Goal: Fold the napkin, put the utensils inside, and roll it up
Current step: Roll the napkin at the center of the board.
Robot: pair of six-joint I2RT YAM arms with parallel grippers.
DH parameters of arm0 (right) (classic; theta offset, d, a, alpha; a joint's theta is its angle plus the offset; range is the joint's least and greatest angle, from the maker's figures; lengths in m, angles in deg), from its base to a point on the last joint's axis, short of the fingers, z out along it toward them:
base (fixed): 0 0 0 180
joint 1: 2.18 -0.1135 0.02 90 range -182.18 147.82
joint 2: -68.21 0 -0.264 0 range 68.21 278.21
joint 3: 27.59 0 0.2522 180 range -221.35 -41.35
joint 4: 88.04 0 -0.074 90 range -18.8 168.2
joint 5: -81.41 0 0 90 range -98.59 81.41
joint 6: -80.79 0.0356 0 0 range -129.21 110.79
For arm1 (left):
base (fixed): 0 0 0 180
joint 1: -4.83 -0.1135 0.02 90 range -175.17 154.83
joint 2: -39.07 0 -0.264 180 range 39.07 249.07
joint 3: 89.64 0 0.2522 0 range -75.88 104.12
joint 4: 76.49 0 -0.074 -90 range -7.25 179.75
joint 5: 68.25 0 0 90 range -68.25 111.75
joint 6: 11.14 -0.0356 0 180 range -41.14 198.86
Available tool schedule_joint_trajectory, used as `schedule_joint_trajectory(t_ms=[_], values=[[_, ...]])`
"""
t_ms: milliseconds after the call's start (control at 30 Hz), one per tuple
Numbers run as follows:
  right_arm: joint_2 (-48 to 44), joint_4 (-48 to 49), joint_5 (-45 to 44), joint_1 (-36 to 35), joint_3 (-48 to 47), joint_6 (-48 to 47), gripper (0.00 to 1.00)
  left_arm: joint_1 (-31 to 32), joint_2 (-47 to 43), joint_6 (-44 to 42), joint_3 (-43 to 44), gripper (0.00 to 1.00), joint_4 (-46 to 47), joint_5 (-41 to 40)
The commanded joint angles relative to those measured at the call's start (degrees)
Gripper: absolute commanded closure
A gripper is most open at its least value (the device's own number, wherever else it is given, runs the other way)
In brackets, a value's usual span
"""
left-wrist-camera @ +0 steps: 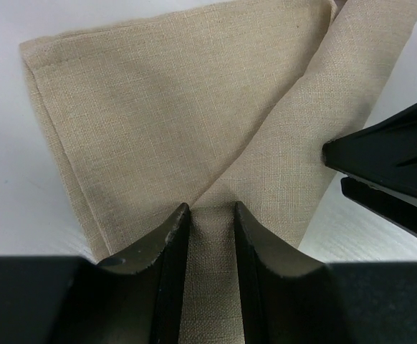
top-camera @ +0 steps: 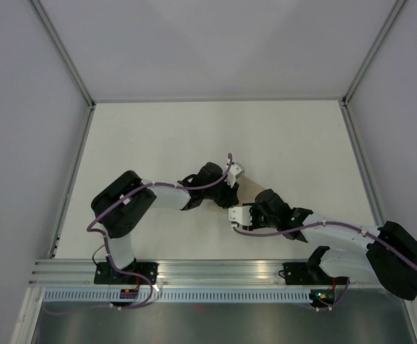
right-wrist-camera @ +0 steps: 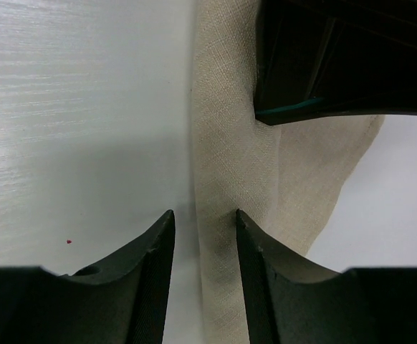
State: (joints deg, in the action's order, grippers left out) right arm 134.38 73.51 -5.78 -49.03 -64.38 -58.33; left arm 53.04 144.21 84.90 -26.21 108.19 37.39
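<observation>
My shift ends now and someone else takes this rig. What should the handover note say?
Left gripper: shut on the napkin, pinching one end of its rolled part.
Right gripper: jaws narrow, with the roll's edge between them; I cannot tell whether it grips.
Napkin: in the middle of the table, folded, one side rolled into a diagonal tube, a flat flap not yet rolled.
Utensils: none visible; I cannot tell whether they are inside the roll.
Done: the fold and part of the roll.
Left: finish rolling.

Bright, even light; left tool (left-wrist-camera: 210,212) seemingly soft-focused up close.
</observation>
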Motion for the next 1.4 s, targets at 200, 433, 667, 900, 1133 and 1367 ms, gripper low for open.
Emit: schedule_joint_trajectory(t_ms=[200, 433, 667, 900, 1133, 1367], values=[[3.8, 8.2, -7.3, -1.9, 2.7, -1.2, 0.58, -1.4, 2.9, 1.2, 0.7, 0.64, -6.8, 7.3], [7.8, 8.6, -7.6, -1.9, 2.1, -0.9, 0.9, -2.5, 3.7, 0.7, 2.2, 0.64, -8.9, 11.5], [9.9, -5.8, 0.3, -1.8, -4.7, 1.5, 1.0, -4.1, -0.8, 4.0, -0.4, 0.62, -4.3, 9.5], [13.7, -22.9, 9.9, -0.7, -16.9, 2.6, 1.0, -4.6, -16.4, 7.3, -4.8, 0.58, -0.1, -1.9], [23.6, -35.9, 19.2, 3.3, -27.4, 0.7, 1.0, -4.6, -29.6, 10.8, -13.1, 0.55, 3.8, -21.1], [37.1, -50.9, 28.1, 10.7, -39.6, -5.2, 0.99, -4.6, -48.4, 13.3, -26.1, 0.54, 8.5, -31.9]])
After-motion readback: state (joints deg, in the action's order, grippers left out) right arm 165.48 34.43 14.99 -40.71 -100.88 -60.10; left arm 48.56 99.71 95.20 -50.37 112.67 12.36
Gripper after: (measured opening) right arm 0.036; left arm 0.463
